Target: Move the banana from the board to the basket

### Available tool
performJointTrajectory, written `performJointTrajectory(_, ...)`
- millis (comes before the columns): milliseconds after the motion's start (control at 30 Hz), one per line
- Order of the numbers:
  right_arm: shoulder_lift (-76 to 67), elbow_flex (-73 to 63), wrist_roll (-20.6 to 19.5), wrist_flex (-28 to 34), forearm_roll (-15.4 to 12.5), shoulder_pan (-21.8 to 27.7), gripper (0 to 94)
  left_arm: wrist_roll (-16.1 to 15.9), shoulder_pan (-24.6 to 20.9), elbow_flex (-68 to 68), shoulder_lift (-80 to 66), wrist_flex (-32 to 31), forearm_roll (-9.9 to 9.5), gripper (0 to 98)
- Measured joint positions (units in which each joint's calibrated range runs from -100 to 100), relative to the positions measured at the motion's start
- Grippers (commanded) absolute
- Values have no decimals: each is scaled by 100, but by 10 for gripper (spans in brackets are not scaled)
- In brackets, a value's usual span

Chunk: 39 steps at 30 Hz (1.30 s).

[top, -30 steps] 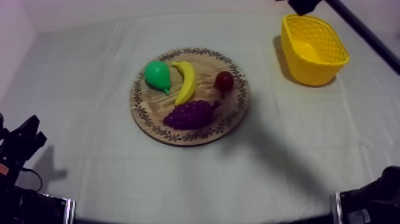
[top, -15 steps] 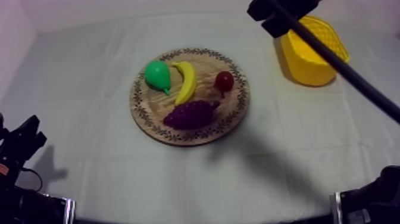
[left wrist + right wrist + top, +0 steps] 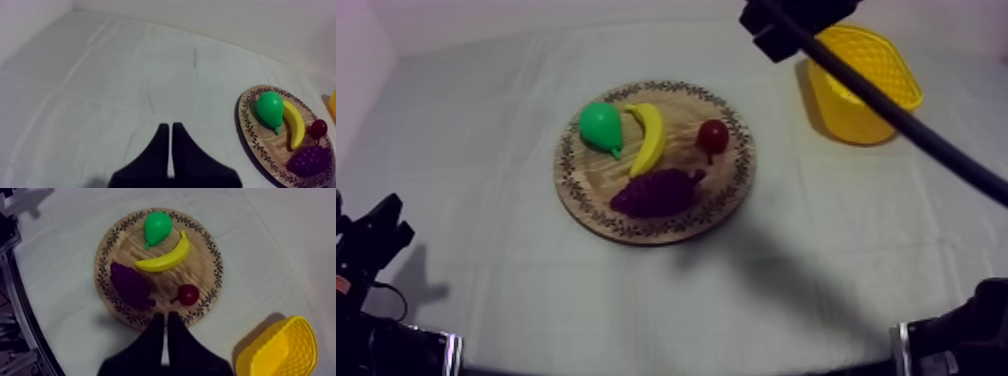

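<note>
While near basket [image 3: 864,112] rim, right jaws.

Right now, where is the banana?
In the top view the banana lies on the wooden board, between the pear on the view's left and the small red fruit on its right, with the grapes nearer the camera.

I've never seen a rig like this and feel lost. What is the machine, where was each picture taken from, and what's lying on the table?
It is a robot with two arms at a cloth-covered table. One picture looks down from above; the other two look out from each arm's wrist. A wooden board holds a banana, a pear, grapes and a small red fruit; a yellow basket stands apart. The left gripper rests low at its side; the right gripper hangs in the air near the basket. Both are shut, holding nothing.
</note>
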Motion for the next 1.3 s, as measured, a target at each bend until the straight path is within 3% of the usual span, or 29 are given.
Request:
performJointTrajectory(567,876,-1051,-1615,160,708,-573,5,0,0,0,0,0,0,0)
performJointTrajectory(867,1522,-1854,-2380,383,1068,-594,4,0,0,0,0,0,0,0)
performJointTrajectory(1033,1824,-2119,-2626,662,1244,-602,3,0,0,0,0,0,0,0)
performJointTrajectory(1300,2237,-2256,-2625,1092,1498,-675,2,0,0,0,0,0,0,0)
